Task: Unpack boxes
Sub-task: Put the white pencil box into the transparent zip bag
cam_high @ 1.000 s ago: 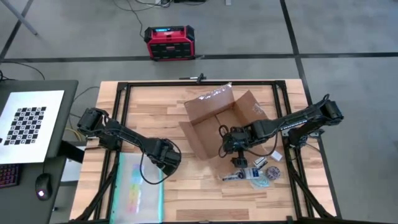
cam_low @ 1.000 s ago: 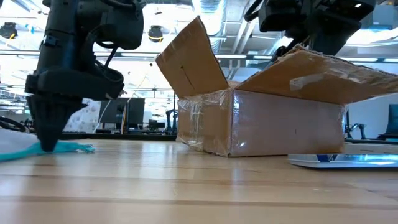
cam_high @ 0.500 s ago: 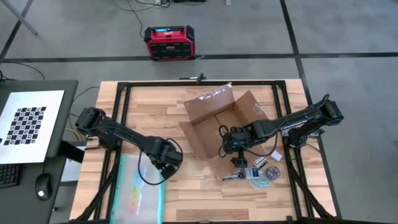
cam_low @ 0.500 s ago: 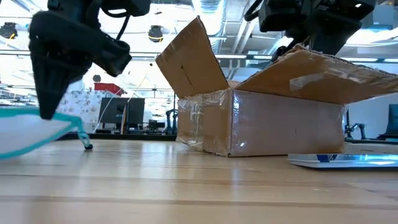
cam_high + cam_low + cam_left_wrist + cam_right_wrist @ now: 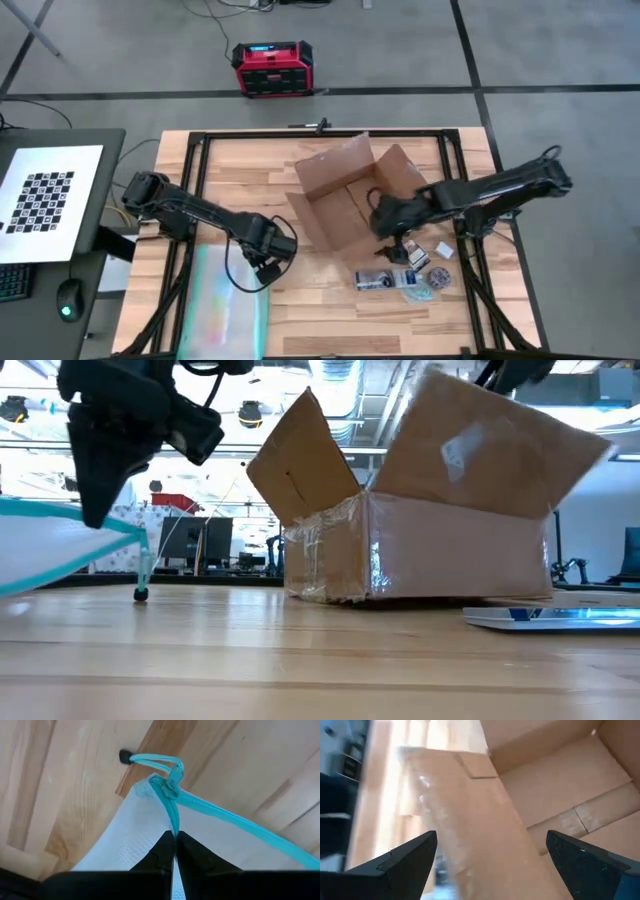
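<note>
**Open cardboard box, mid-table, right gripper at its flap**

While flaps stand spread, mouth facing up: box [image 5: 345, 195], plain brown corrugated cardboard, set on the wooden table [image 5: 240, 175] a little right of centre toward the far edge. Turned askew to the table's sides; long axis hard to tell from above because of the spread flaps. Shiny clear tape along the flaps and corners, glinting in the low view [image 5: 375, 565]. Far-left flap tilted up and outward; flap on the right side raised steeply.

Right gripper [image 5: 383, 217]: at the box's right side, by the raised flap; fingers spread wide, bare cardboard and a taped seam showing between them in the right wrist view; nothing clamped.

Left gripper [image 5: 268, 262]: left of the box, well apart from it; fingers pressed together on the teal-edged rim of a clear plastic pouch [image 5: 228, 305], just beside its zipper pull [image 5: 175, 776], pouch edge lifted off the table.

Small packaged items [image 5: 405, 278]: lying on the table near the front right, just beside the box.

Red and black case [image 5: 273, 68]: on the floor beyond the table.
</note>
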